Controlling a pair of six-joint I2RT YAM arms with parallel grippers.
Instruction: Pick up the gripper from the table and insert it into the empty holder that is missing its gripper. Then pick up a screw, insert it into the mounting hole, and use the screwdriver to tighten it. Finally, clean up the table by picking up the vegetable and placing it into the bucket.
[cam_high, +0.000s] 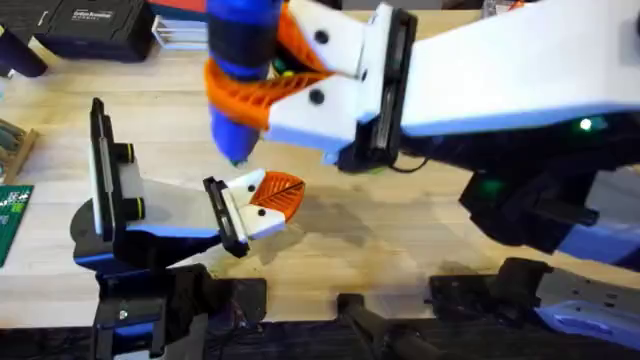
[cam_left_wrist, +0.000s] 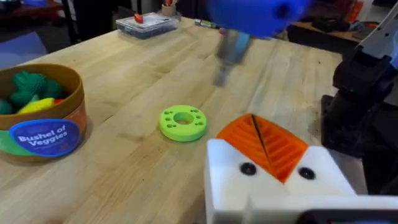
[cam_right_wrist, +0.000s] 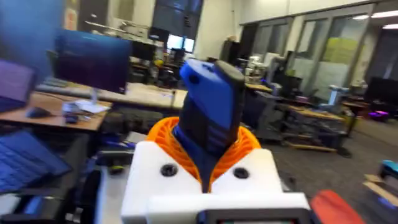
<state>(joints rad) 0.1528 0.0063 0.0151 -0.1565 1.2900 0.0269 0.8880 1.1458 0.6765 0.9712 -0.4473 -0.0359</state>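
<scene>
Pinching one screwdriver, the right gripper hangs above one left gripper, jaws pressed together; one bucket, one green disc.

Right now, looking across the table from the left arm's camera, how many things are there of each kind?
Blue screwdriver, held above the table: 1
Bucket with toy veggies inside: 1
Green disc with holes: 1
Clear plastic box at the far edge: 1
Total: 4
</scene>
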